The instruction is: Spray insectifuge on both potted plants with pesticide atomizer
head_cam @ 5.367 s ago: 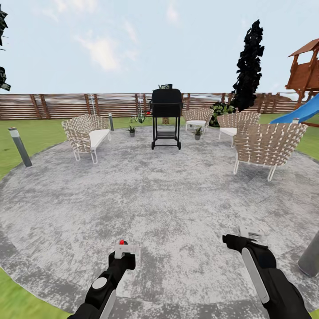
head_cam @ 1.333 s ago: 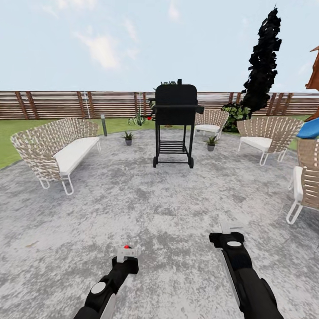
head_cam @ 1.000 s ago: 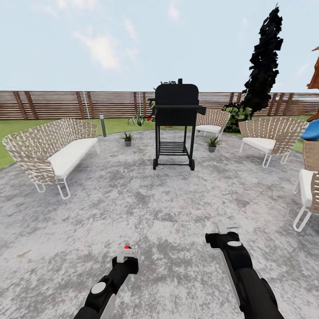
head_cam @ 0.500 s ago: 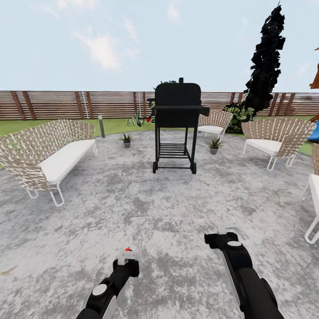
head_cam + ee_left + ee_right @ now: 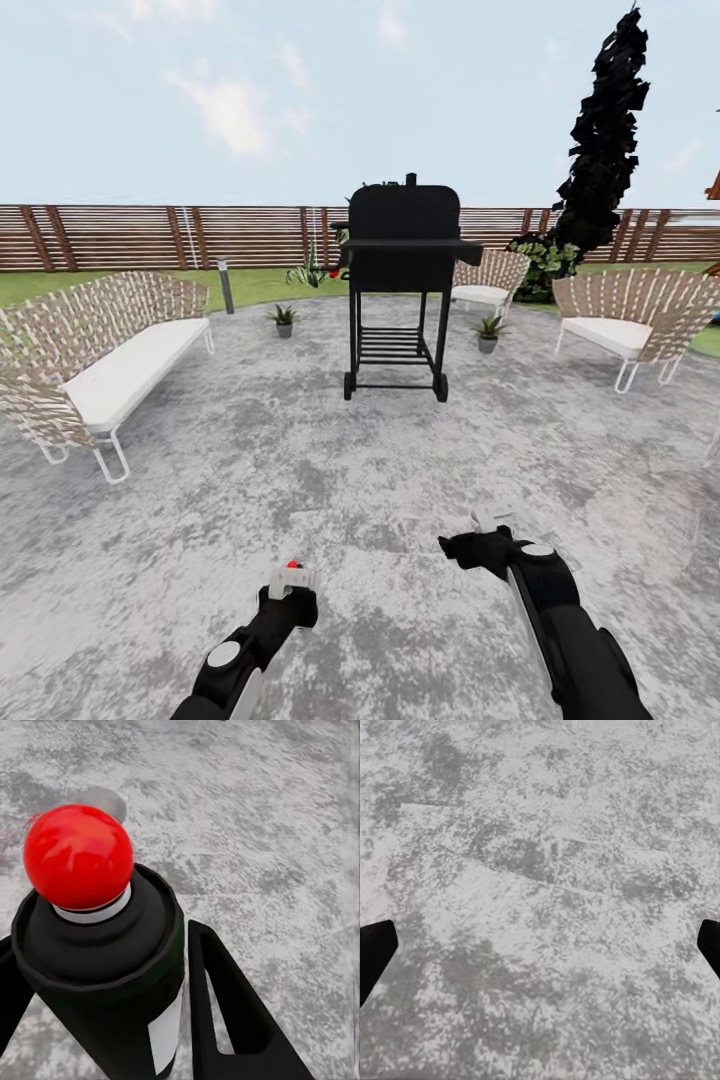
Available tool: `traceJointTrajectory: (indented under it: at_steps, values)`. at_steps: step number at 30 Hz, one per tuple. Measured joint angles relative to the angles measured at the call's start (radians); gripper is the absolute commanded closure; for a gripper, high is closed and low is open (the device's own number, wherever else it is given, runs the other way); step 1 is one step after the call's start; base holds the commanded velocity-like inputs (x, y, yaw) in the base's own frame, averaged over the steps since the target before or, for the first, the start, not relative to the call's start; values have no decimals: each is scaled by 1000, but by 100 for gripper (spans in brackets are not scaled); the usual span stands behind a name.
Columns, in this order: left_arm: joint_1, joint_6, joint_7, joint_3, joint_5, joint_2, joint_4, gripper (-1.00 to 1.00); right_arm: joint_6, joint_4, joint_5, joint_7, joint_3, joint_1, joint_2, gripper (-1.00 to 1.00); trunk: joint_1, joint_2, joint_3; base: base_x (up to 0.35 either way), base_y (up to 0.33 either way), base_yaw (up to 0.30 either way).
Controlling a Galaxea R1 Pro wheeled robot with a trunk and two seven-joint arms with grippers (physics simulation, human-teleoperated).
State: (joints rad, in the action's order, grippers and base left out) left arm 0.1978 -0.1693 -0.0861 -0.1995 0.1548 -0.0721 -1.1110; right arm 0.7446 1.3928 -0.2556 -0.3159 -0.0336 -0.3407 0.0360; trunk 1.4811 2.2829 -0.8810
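A wheeled robot rolls across the mottled grey paved circle (image 5: 300, 470) of the garden with the pesticide atomizer (image 5: 105, 967) clamped between the fingers of its left gripper (image 5: 290, 590), low at the near edge of the head view. Close up, the bottle is a smooth, dark, matte cylinder with a pale label patch on its flank, topped by a white collar and a glossy red ball cap rather than any visible trigger. The right gripper (image 5: 490, 535) hangs over bare paving with its fingers set wide apart, holding nothing. The two potted plants, one left of the grill (image 5: 284, 320) and one right of it (image 5: 488, 332), are spiky little rosettes in small grey pots, well apart from each other and still far ahead. Between them stands a black barbecue grill (image 5: 400, 290) on thin wheeled legs, flanked by a woven wicker sofa (image 5: 95, 355) with a white cushion and wicker armchairs (image 5: 625, 315); a brown slatted fence (image 5: 150, 237) and a ragged dark tree (image 5: 605, 130) close the background. The likely trouble from here is spraying from too far off, or reaching only one pot, since the grill splits the pair and could catch the base or an arm on approach. A smooth, round bottle may also twist or slip in the grip if jolted while driving.
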Motion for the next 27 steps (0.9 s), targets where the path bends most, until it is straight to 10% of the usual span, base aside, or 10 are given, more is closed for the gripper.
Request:
traceJointTrajectory:
  at_steps: [9,16,27]
  values:
    - [23,-8,-143,0,-9,5,35,100,-13,8,-1,-238,1,0,-64,-100,0,0,0,322,0,0]
    - [50,-34,-336,0,-115,4,81,100,-24,8,0,-459,0,0,-103,-100,0,0,0,323,0,0]
    - [66,-44,-526,0,-167,6,108,100,-32,6,1,-542,10,0,-114,-100,0,0,0,323,0,0]
